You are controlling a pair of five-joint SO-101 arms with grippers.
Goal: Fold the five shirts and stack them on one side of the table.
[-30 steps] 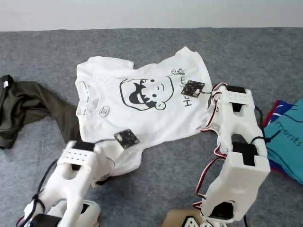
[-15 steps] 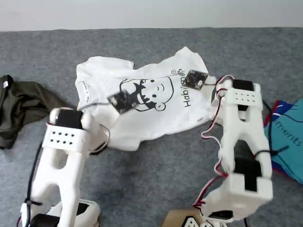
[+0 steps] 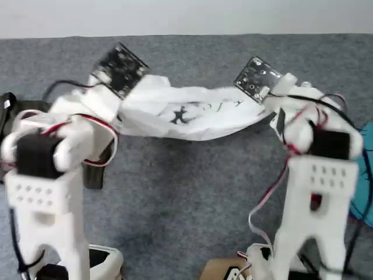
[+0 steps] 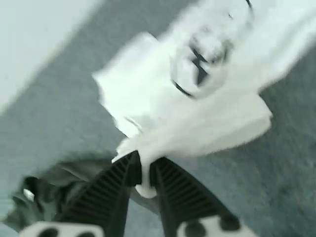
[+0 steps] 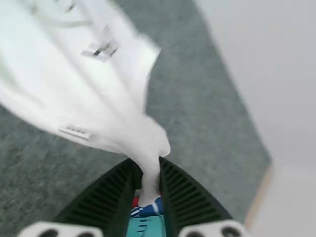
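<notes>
- high view: a second ago the white t-shirt lay flat and print-up on the grey table, with both arms low at its near edge. now it hangs bunched in the air, strung between the two raised arms. i judge this a lift that takes the whole shirt clear of the table. the left gripper has one end and the right gripper the other.
- left wrist view: the left gripper is nearly closed, pinching a fold of the white t-shirt. a crumpled olive shirt lies below.
- right wrist view: the right gripper is narrow, clamped on a twisted corner of the white t-shirt. a teal shirt shows beneath.
</notes>
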